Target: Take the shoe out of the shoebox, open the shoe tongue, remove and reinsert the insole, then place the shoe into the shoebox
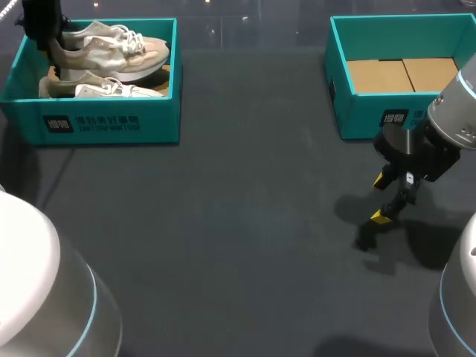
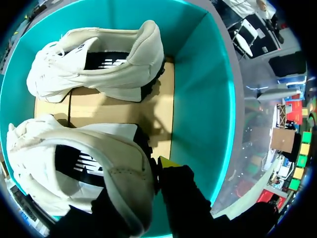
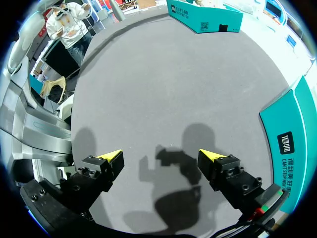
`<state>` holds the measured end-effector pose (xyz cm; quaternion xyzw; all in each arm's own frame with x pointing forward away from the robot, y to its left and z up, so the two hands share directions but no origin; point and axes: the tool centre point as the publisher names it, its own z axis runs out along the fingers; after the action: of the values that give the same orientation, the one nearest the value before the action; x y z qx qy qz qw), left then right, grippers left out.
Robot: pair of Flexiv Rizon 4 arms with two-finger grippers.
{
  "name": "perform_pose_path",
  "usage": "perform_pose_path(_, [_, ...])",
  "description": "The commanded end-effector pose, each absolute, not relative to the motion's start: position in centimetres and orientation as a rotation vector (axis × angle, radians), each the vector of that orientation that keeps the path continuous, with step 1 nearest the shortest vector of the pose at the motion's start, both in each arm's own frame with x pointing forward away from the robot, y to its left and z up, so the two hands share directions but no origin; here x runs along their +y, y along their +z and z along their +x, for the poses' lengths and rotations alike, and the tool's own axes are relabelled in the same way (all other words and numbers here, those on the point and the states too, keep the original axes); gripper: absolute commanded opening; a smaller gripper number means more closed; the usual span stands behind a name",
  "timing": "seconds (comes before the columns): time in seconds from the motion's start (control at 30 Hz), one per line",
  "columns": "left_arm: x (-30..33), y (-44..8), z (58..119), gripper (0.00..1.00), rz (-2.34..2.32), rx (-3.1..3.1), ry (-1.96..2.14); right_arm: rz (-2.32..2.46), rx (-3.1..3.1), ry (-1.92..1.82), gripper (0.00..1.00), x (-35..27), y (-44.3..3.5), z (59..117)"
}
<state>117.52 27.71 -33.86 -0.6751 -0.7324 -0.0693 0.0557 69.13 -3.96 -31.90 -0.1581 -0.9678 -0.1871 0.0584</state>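
Two cream sneakers lie in the teal shoebox (image 1: 111, 123) at the table's far left. My left gripper (image 1: 44, 37) is down inside that box, shut on the heel of the far sneaker (image 1: 111, 46). In the left wrist view the gripper (image 2: 151, 176) pinches the heel collar of this sneaker (image 2: 99, 148), one yellow tip outside the heel and the other finger inside the shoe. The second sneaker (image 2: 99, 64) lies ahead of it on the cardboard floor. My right gripper (image 1: 383, 198) hangs open over the bare table, nothing between its fingers (image 3: 162, 157).
A second teal shoebox (image 1: 401, 30) with only a cardboard floor stands at the far right, just behind my right gripper; its wall (image 3: 292, 129) shows beside that gripper. Dark table (image 1: 245, 223) stretches between the two boxes.
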Motion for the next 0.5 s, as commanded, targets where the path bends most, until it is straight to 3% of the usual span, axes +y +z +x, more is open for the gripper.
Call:
perform_pose_path(0.03, [27.6, -34.9, 118.5, 0.00, -2.031, -2.222, -0.220, -0.479, -2.934, -0.565, 1.00, -3.9, -31.9, 69.1])
perform_pose_path(0.5, [27.6, -36.8, 120.6, 0.00, -2.011, -2.198, -0.249, -0.479, -2.934, -0.565, 1.00, -3.9, -31.9, 69.1])
